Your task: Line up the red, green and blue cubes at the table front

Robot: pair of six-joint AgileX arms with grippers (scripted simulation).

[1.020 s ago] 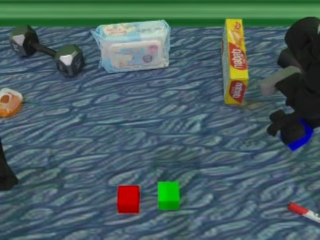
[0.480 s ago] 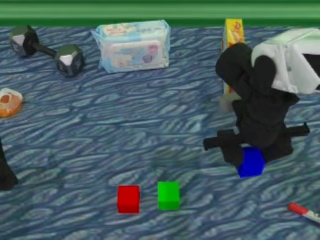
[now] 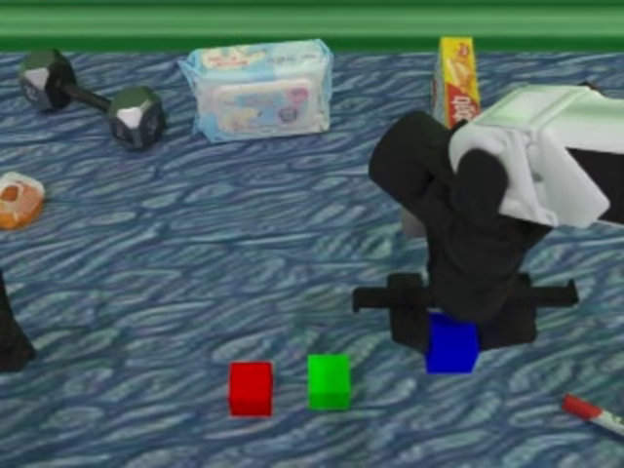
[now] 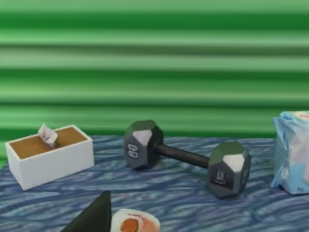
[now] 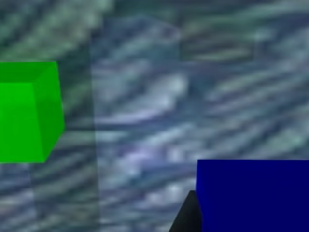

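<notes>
The red cube (image 3: pixel 251 388) and the green cube (image 3: pixel 329 380) stand side by side near the table's front edge. My right gripper (image 3: pixel 450 336) is shut on the blue cube (image 3: pixel 451 344), held above the table to the right of the green one. In the right wrist view the blue cube (image 5: pixel 253 195) fills the near corner against one dark finger (image 5: pixel 187 215), with the green cube (image 5: pixel 29 112) farther off. My left arm (image 3: pixel 10 331) is parked at the table's left edge; its gripper's state is not visible.
A dumbbell (image 3: pixel 90 97), a wipes pack (image 3: pixel 258 88) and a yellow box (image 3: pixel 458 78) line the back. An orange-topped round thing (image 3: pixel 18 200) lies at the left, a red-and-white pen (image 3: pixel 593 413) at the front right. A white box (image 4: pixel 48 155) shows in the left wrist view.
My right arm has swung in from the right edge toward the front centre, carrying the blue cube leftward and forward, closer to the green cube. The red and green cubes have not moved.
</notes>
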